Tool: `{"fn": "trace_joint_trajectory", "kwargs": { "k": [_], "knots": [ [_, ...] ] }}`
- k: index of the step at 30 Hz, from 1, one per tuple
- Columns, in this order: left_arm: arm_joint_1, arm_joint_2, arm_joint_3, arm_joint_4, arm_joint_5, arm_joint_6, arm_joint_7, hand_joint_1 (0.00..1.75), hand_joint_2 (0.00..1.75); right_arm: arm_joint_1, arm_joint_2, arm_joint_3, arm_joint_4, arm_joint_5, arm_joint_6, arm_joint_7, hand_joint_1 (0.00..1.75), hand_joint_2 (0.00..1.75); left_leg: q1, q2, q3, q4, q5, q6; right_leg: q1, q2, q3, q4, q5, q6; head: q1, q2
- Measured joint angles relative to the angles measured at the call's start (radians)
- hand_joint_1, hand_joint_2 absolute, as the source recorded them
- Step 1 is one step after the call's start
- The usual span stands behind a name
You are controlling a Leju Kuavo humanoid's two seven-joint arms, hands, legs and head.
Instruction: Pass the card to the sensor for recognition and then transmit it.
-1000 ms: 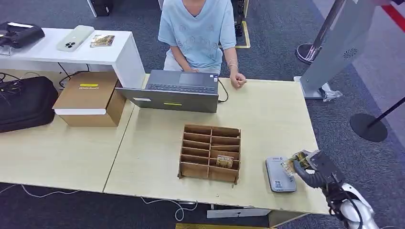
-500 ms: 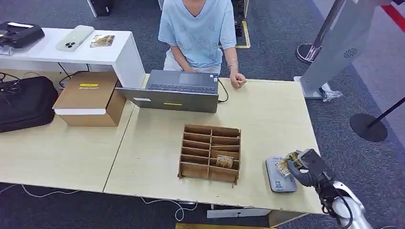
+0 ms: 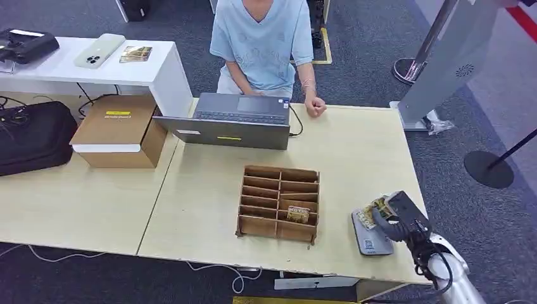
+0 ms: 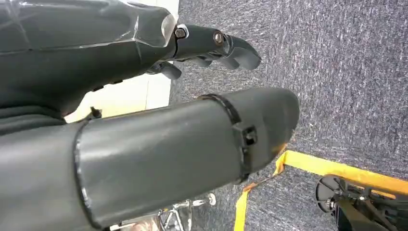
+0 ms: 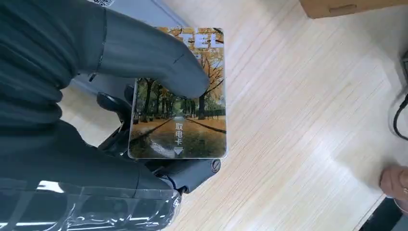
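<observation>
One card [image 5: 185, 113] pinched between right hand [image 3: 396, 218] thumb and fingers [image 5: 144, 154]

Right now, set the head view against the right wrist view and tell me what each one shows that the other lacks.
The head view alone shows the whole brown cardboard divider box with a card in one slot, the whole open grey laptop, the seated person's light blue shirt and the brown carton.

The right wrist view alone shows the print on the autumn-tree picture card: a tree-lined path and a small arrow.

Both show the right hand holding that card over the flat grey sensor pad on the pale wooden table.
</observation>
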Motion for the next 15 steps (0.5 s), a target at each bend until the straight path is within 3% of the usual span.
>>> {"fn": "trace_joint_trajectory", "kwargs": {
  "k": [15],
  "knots": [
    [0.000,0.000,0.000,0.000,0.000,0.001,0.000,0.00,0.00,-0.001,0.007,-0.001,0.036,0.031,-0.036,0.007,1.75,1.75,0.000,0.000,0.000,0.000,0.000,0.000,0.000,0.000,0.000,0.000,0.000,0.000,0.000,0.000]
  ]
}}
